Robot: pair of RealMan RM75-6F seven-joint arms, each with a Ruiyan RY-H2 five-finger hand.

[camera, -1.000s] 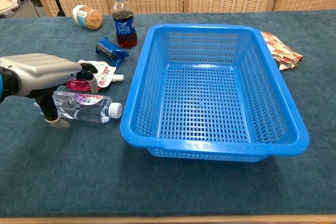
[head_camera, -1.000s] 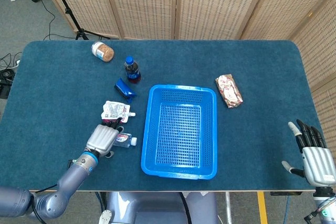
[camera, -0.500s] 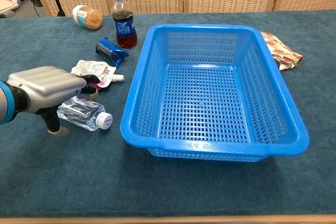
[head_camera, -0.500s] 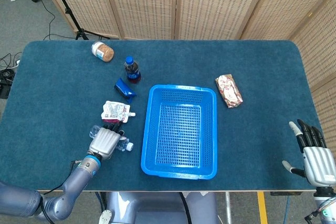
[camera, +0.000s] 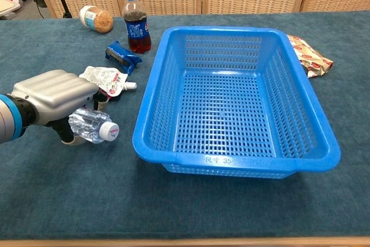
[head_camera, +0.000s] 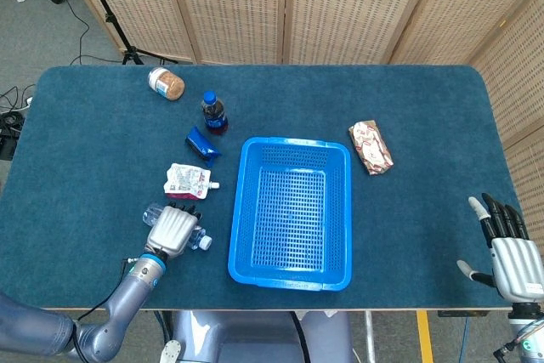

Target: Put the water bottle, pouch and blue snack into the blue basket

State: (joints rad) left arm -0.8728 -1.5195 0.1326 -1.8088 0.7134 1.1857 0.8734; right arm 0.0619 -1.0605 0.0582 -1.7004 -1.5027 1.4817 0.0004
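The left hand grips the water bottle, cap toward the blue basket. The right hand holds nothing, its fingers apart.

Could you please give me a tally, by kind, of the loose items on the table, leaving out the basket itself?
Bottles: 2, the water bottle held by the left hand and a cola bottle
Pouches: 1, the pouch
Snack packs: 2, the blue snack and a red-patterned pack
Jars: 1, a jar lying on its side
Total: 6
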